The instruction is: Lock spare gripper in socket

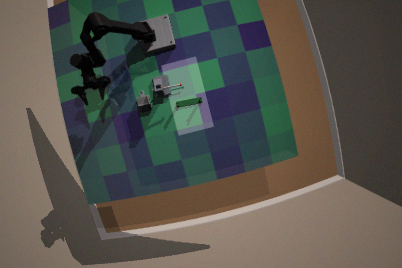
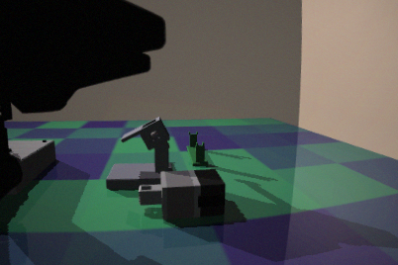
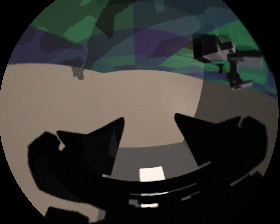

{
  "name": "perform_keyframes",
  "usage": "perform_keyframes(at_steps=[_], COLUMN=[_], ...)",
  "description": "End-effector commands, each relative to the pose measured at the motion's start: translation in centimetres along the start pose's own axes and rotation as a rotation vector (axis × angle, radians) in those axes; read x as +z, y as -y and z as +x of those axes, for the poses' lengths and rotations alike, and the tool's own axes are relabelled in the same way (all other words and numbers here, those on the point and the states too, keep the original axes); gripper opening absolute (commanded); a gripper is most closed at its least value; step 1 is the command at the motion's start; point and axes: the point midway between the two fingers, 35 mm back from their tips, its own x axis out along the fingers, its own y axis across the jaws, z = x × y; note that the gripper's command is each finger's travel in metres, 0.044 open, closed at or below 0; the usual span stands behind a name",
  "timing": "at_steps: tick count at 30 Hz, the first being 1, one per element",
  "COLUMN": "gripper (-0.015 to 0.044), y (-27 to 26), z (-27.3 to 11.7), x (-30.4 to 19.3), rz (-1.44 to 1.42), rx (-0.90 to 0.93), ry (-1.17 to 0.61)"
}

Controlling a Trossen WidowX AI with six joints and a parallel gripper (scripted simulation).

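Exterior view: the spare gripper [image 2: 180, 195] [image 1: 144, 102] [image 3: 150, 117] lies well apart from the pincer [image 1: 93, 96] [image 3: 149, 119].

From where I stood, open air lay between the arm's gripper [image 1: 93, 96] [image 3: 150, 117] and the spare gripper [image 1: 144, 102] [image 2: 190, 195] [image 3: 150, 117]; the mount [image 1: 161, 86] [image 2: 161, 155] [image 3: 235, 70] stood just beyond, blocking low passage.

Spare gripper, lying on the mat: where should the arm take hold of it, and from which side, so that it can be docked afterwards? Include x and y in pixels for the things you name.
Probably best by the body of the spare gripper [image 1: 144, 105] [image 2: 180, 196] [image 3: 206, 49], coming from above, fingers down its two long flat sides. It lies low and blocky, and the narrow spigot [image 1: 142, 94] [image 2: 149, 195] [image 3: 227, 46] juts from one end, so that should stay free.
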Motion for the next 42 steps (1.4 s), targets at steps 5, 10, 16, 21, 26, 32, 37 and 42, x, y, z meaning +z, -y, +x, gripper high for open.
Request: perform_keyframes(at_steps=[5,10,16,21,26,32,37,42], gripper=[0.0300,0.0300,0.0300,0.0300,0.0300,0.0300,0.0300,0.0300], y=[0.2,2.5,7.0,11.2,16.2,22.4,27.2,31.5], z=[3.2,10.8,16.2,18.9,20.4,20.4,18.9,16.2], x=[-0.2,0.2,0.9,1.2,1.4,1.2,0.5,-0.6], rz=[0.213,0.690,1.046,1.255,1.422,1.549,1.589,1.570], rx=[0.004,0.011,0.058,0.130,0.239,0.419,0.602,0.807], ry=[0.022,0.152,0.335,0.492,0.666,0.873,1.026,1.147])
